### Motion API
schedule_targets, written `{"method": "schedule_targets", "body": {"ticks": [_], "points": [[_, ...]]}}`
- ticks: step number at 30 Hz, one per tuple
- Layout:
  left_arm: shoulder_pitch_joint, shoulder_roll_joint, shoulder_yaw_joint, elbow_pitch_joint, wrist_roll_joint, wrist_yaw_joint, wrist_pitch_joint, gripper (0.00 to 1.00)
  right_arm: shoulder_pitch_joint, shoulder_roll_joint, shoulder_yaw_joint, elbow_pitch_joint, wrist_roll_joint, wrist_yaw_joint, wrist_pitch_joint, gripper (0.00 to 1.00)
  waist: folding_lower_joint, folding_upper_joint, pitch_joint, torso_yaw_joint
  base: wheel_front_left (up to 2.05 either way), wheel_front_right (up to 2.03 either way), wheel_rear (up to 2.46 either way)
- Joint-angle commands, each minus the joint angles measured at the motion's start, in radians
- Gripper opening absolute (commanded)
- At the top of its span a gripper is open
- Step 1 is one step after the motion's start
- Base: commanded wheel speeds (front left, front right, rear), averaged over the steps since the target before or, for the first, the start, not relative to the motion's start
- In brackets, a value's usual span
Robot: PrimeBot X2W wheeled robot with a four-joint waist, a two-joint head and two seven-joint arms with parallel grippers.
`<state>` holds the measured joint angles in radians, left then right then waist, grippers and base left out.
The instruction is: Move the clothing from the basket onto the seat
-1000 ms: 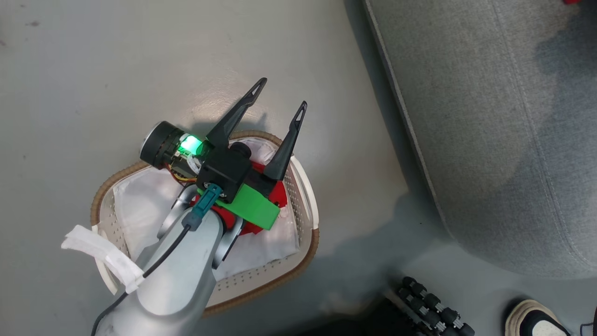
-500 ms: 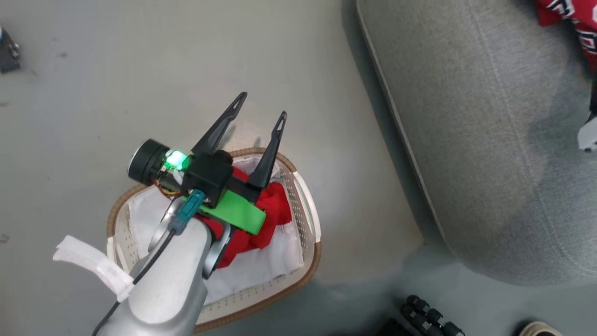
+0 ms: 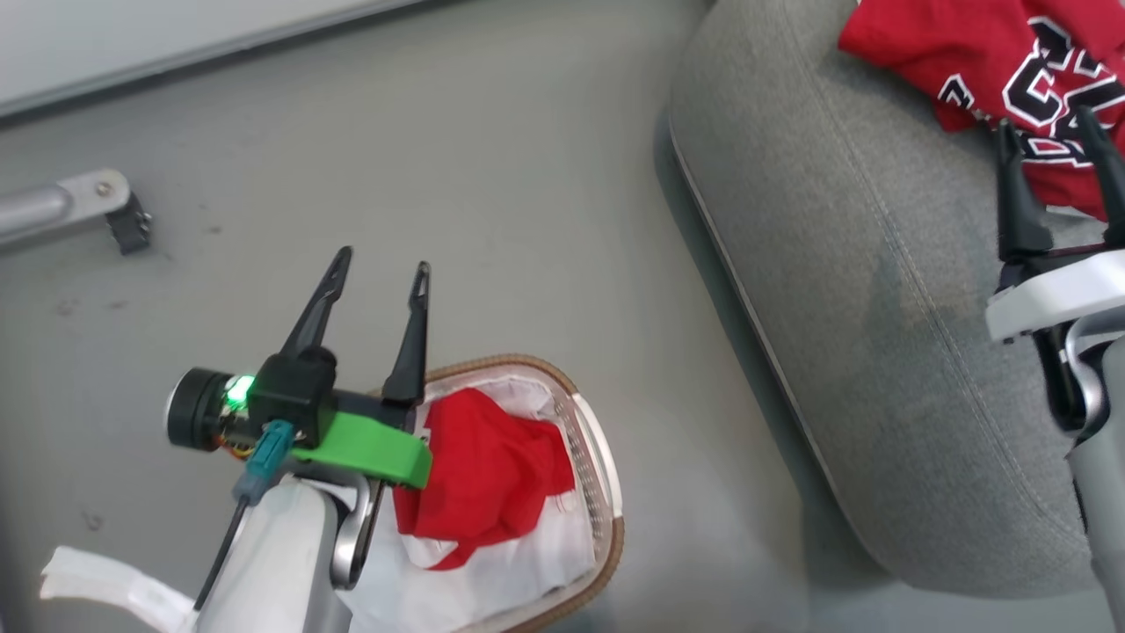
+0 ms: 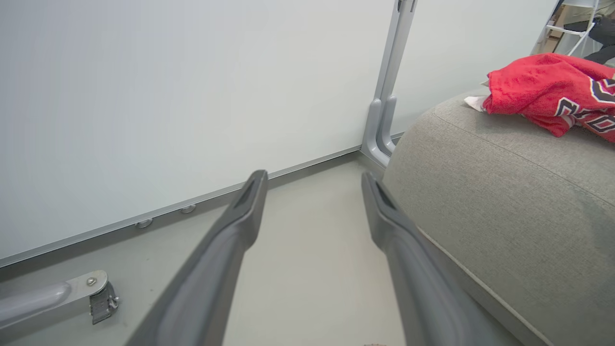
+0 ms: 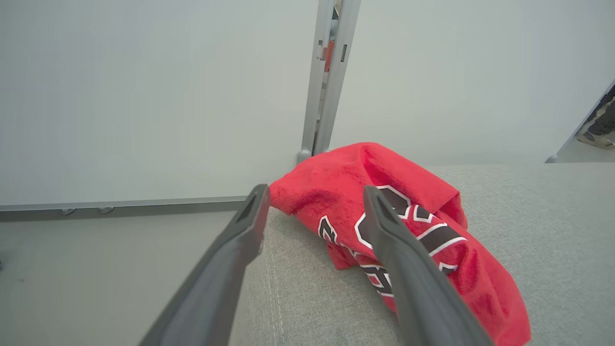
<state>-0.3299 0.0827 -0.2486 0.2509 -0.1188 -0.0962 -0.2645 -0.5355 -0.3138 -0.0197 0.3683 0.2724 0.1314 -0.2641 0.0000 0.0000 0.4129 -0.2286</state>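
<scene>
Both grippers have their long dark tapered fingers spread wide with nothing clasped between them. The left gripper hangs over the far rim of the basket, pointing out across bare floor. The right gripper is over the far part of the seat, with its fingers framing a garment there; whether the tips touch the cloth cannot be told. The large grey woven-fabric upholstered seat has a rounded near corner, a piped lower edge and a stitched seam running along its top. Beside it on the smooth grey floor, well apart from the cushion's edge, stands the oval white perforated plastic basket with a brown woven-look rim. A plain white sheet of fabric lines its inside. One bright red soft jersey garment is heaped on that sheet against the basket's far end, partly hidden by the left wrist's green bracket. The other red jersey garment, with black-and-white block lettering, lies crumpled on the seat's top near its far edge. A pale wall panel closes the floor's far side, and a grey metal leg with a dark foot lies by it.
</scene>
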Motion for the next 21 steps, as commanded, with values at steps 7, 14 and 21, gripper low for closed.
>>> {"method": "schedule_targets", "body": {"ticks": [7, 14, 21], "points": [[0.091, -0.008, 0.105, -0.01, 0.021, 0.005, 0.0, 1.0, 0.089, 0.05, 0.049, -0.08, 0.022, -0.001, 0.0, 1.0, 0.0, 0.0, -0.157, 0.104, 0.0, 0.0, 0.0], [0.143, -0.018, 0.172, 0.0, 0.044, 0.013, 0.0, 1.0, 0.164, 0.111, 0.062, -0.076, 0.027, -0.001, 0.0, 1.0, 0.0, 0.0, -0.206, 0.152, 0.0, 0.0, 0.0], [0.197, -0.025, 0.216, 0.016, 0.04, 0.029, 0.0, 1.0, 0.241, 0.15, 0.089, -0.055, 0.001, -0.001, 0.0, 1.0, 0.0, 0.0, -0.264, 0.174, 0.0, 0.0, 0.0]]}}
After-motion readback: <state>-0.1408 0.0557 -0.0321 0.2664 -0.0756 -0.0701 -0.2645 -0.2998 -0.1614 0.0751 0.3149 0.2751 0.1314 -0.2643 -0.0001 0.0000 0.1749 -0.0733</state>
